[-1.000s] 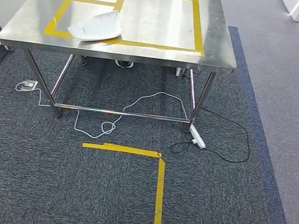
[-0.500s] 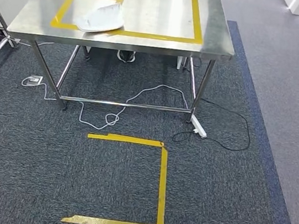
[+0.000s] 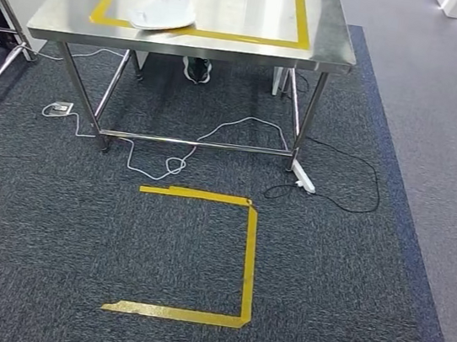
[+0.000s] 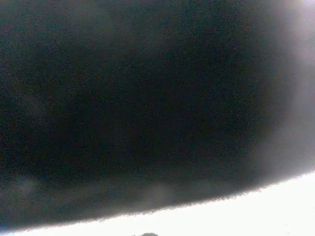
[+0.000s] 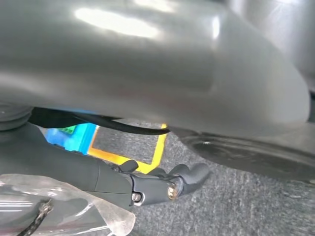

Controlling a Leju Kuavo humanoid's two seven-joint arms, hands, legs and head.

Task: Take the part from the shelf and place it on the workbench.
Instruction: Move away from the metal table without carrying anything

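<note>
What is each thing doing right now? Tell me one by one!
White part: lying flat on the workbench, across the yellow tape line.
Workbench: standing upright on the carpet.
Yellow floor tape: stuck flat on the carpet, one side of the square left open.
White cable: loose and looped on the floor under the workbench.
Black cable: lying in a curve on the floor.
Right hand: fingers curled; whether it holds anything is unclear.
</note>
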